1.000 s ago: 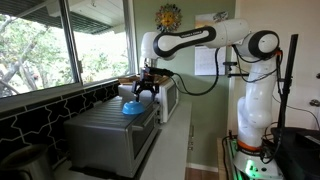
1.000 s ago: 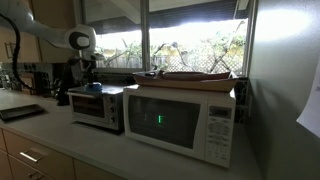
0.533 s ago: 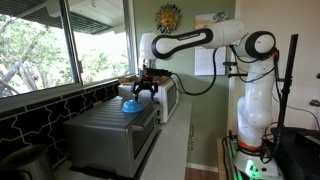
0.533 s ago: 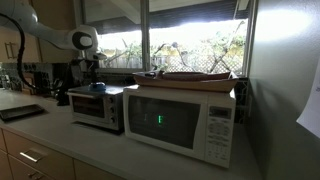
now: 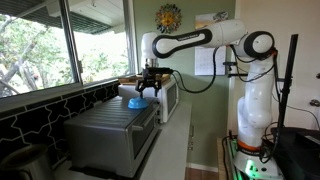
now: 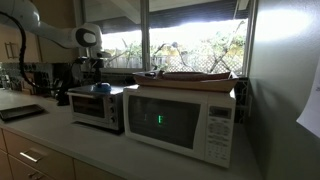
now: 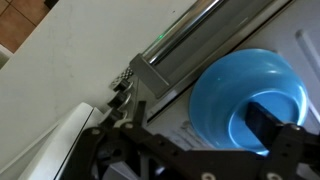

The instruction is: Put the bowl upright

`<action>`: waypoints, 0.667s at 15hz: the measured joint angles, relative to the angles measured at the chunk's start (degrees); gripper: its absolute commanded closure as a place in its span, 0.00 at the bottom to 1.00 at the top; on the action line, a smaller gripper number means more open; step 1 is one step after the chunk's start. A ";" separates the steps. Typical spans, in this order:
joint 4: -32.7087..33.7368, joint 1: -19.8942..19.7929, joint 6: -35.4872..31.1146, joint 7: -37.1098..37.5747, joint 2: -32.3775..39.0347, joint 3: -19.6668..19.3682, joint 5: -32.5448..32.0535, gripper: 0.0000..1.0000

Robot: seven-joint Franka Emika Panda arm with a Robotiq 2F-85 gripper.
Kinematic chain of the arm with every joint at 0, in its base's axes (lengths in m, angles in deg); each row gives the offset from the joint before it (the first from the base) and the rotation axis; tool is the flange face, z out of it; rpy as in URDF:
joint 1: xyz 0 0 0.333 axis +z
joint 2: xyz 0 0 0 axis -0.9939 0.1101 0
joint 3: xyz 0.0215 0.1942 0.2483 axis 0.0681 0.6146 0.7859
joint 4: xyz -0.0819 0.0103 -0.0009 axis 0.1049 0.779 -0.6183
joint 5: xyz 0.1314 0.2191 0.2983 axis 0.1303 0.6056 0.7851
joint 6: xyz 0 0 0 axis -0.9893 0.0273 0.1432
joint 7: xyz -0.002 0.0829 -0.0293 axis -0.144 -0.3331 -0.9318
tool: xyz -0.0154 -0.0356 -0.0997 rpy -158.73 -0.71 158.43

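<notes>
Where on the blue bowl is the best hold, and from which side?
Probably the foot ring, from above, ring between the jaws: the blue bowl shows its closed base toward the wrist camera, so its rim is down on the oven top.

Bowl under gripper: bright blue, plain, no pattern. Gripper: black. Arm above gripper: white, black joints. Toaster oven below gripper: grey metal, fine ribbed lines on top. Microwave near gripper: white, dark door, green reflection in it. Backsplash well away from gripper: black tiles, pale grout mesh.
</notes>
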 measured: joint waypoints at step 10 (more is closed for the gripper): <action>0.46 -1.26 6.25 1.06 -0.21 -2.09 -2.95 0.00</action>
